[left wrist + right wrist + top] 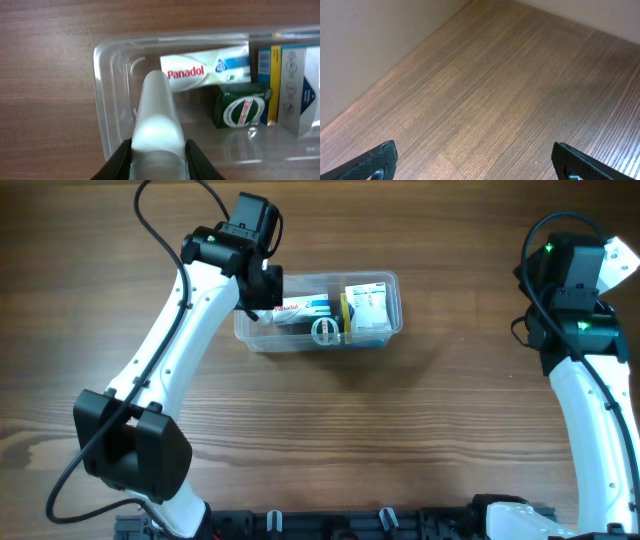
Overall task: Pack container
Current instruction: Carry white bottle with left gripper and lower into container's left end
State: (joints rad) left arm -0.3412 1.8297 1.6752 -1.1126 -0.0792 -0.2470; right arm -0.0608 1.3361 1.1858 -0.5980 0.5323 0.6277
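The container [392,283] is a clear plastic tub at the table's upper middle. Inside lie a white Panadol box [207,72], a dark green box [242,105] and a blue, yellow and white box [295,85]. My left gripper [159,150] hovers over the container's left end [100,100], shut on a white rounded tube [156,110] that points in toward the Panadol box. From overhead the left gripper [262,288] is at the tub's left rim. My right gripper [480,160] stands open over bare wood at the far right, holding nothing.
A white ring-shaped logo is on the dark green box in the tub's front middle. The right arm [585,380] runs along the table's right edge. The wooden table [400,430] stretches in front of the tub. A pale wall [370,45] borders the table's far side.
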